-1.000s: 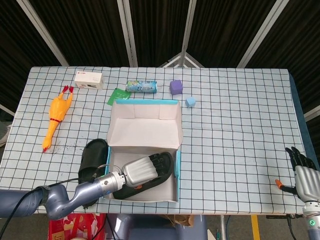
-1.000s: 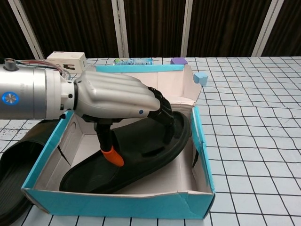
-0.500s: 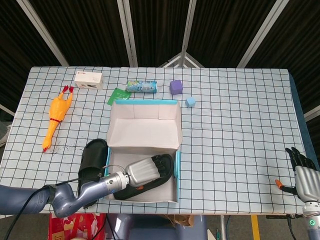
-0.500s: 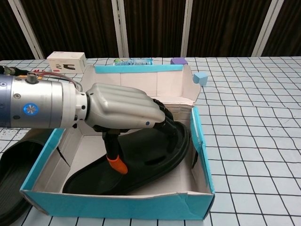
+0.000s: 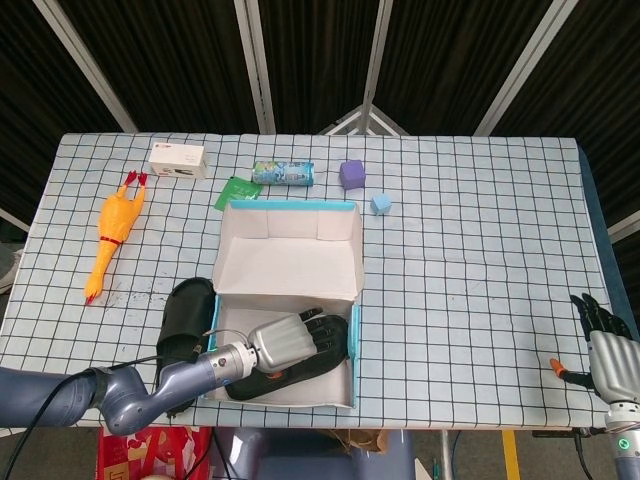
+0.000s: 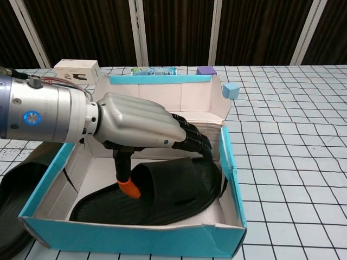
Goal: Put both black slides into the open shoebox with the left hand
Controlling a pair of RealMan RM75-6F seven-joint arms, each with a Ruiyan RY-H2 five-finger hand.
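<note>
One black slide (image 5: 292, 376) (image 6: 173, 187) lies flat inside the open teal shoebox (image 5: 355, 345) (image 6: 135, 241). My left hand (image 5: 290, 338) (image 6: 141, 124) hovers just over it, fingers (image 6: 192, 138) stretched out above the strap and thumb pointing down toward the sole, holding nothing. The second black slide (image 5: 183, 320) (image 6: 13, 197) rests on the table against the box's left side, outside it. My right hand (image 5: 605, 345) stays at the table's near right corner, fingers apart and empty, seen only in the head view.
The shoebox lid (image 5: 290, 255) stands folded back behind the box. Further back lie a yellow rubber chicken (image 5: 112, 235), a white carton (image 5: 177, 158), a can (image 5: 283, 172), a green card (image 5: 235, 190), a purple cube (image 5: 351, 173) and a blue cube (image 5: 380, 203).
The slide has dropped from a tilt to lie flat in the box. My left hand's fingers have come out from the strap and straightened above it.
</note>
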